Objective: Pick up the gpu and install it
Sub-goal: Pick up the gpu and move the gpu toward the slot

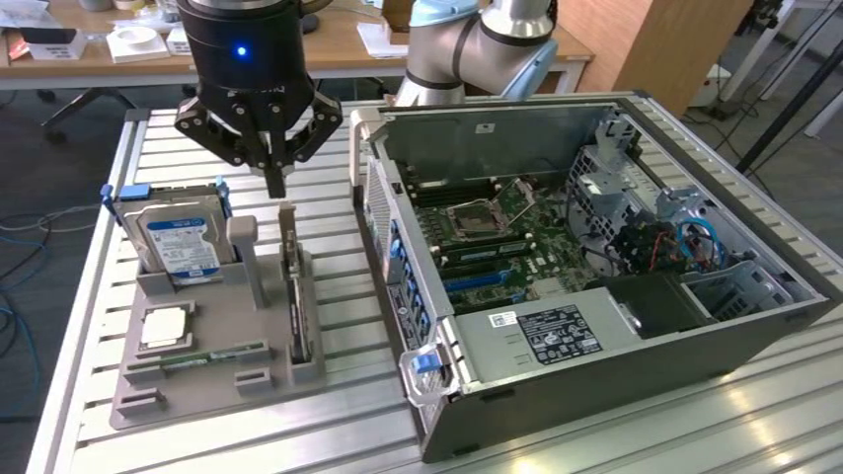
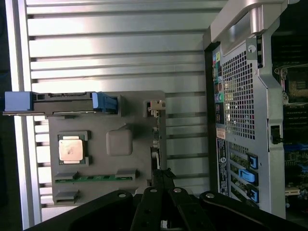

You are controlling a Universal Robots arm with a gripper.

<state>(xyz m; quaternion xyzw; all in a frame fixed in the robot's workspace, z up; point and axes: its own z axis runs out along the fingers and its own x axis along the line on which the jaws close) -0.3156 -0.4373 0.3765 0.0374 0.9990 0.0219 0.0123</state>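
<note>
The gpu [image 1: 298,286] stands edge-on in a slot of the grey holder [image 1: 197,385], a thin dark card with a pale strip at its far end. My gripper [image 1: 275,188] hangs just above that far end, fingers shut together with nothing visible between them. In the wrist view the gpu [image 2: 155,144] is a thin line along the grey holder [image 2: 120,125], and the gripper [image 2: 163,174] sits over one end of it. The open computer case [image 1: 593,247] lies to the exterior view's right of the holder, its motherboard [image 1: 500,237] exposed.
The holder also carries a silver hard drive [image 1: 178,242] with blue side brackets, a square processor chip [image 1: 165,326] and a green memory stick [image 1: 211,355]. The case's perforated wall [image 2: 240,96] stands close beside the holder. The slatted metal table [image 1: 330,434] has bare room in front.
</note>
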